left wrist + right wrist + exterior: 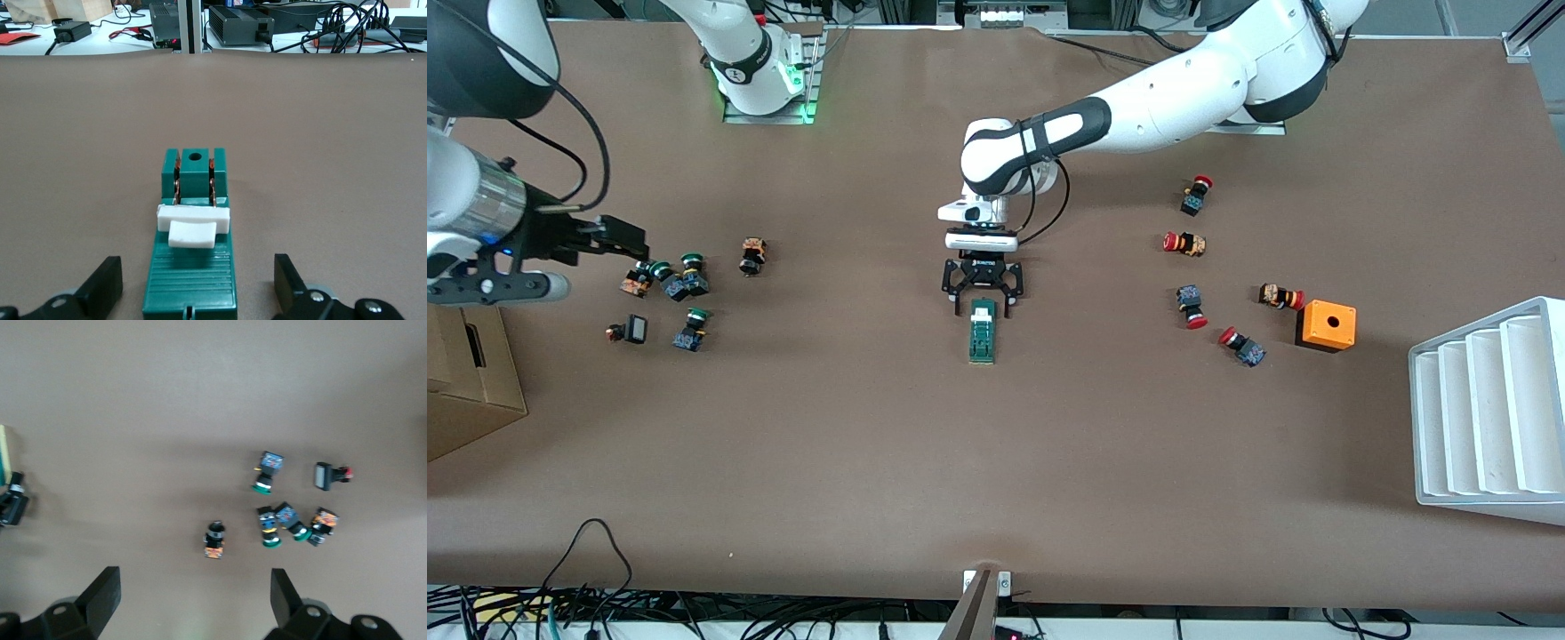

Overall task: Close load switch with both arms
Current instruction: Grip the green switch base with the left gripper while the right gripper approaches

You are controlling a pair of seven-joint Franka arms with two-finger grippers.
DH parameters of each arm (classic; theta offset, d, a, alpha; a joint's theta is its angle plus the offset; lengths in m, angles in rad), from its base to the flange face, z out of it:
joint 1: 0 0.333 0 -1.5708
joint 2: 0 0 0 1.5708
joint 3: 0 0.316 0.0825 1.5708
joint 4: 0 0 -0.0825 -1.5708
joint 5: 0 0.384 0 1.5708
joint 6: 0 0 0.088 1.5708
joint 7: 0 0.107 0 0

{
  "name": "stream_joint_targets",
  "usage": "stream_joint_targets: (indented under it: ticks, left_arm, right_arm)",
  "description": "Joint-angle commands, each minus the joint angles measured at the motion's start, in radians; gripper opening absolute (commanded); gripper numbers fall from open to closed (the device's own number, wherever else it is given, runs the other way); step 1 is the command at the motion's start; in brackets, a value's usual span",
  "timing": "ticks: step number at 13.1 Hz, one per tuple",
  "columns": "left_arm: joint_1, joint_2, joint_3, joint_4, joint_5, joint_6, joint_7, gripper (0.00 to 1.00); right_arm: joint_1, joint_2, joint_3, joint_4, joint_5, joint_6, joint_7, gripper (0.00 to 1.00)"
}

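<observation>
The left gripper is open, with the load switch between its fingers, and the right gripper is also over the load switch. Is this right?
One part is wrong. The right gripper is not over the load switch; it is over the green-capped push buttons toward the right arm's end of the table, as the front view shows. The left gripper is indeed open at the switch's white-tab end.

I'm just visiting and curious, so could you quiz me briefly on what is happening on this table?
1. True or false: the left pincer is open around the load switch.
2. Which pincer is over the green-capped buttons? A) left B) right
3. Fill in: the orange box has a ____ in its top.

Key: 1 true, with one finger on each side of its white-tab end. 2 B, open. 3 hole.
</observation>
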Motion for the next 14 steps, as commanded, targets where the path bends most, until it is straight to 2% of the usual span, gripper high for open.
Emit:
stream_joint_targets:
  ticks: [1, 4, 9, 10, 11, 13, 14]
  left_arm:
    - [-0.007, 0.029, -0.003, 0.025, 0.041, -0.014, -0.009, 1.0]
    - [-0.006, 0.07, -0.003, 0.025, 0.114, -0.06, -0.009, 1.0]
    - [-0.007, 0.071, -0.003, 0.023, 0.121, -0.068, -0.009, 0.99]
    - [-0.007, 0.071, -0.003, 0.022, 0.121, -0.068, -0.009, 0.93]
    - [-0.007, 0.071, -0.001, 0.022, 0.121, -0.069, -0.009, 0.8]
    - [-0.009, 0.072, -0.003, 0.02, 0.121, -0.08, -0.009, 0.43]
    - [-0.009, 0.08, -0.003, 0.02, 0.121, -0.091, -0.011, 0.3]
  right_arm:
    - [0.05, 0.046, 0.002, 0.05, 0.033, 0.021, 0.139, 0.99]
    - [0.145, 0.136, 0.002, 0.124, 0.088, 0.073, 0.401, 0.99]
    - [0.265, 0.239, 0.0, 0.146, 0.171, 0.283, 0.736, 0.99]
    - [0.28, 0.261, 0.002, 0.149, 0.185, 0.325, 0.799, 0.99]
    - [0.311, 0.279, 0.002, 0.147, 0.185, 0.371, 0.862, 0.99]
    - [0.369, 0.328, 0.002, 0.147, 0.185, 0.458, 0.998, 0.99]
    - [0.403, 0.353, 0.002, 0.144, 0.185, 0.51, 1.055, 0.99]
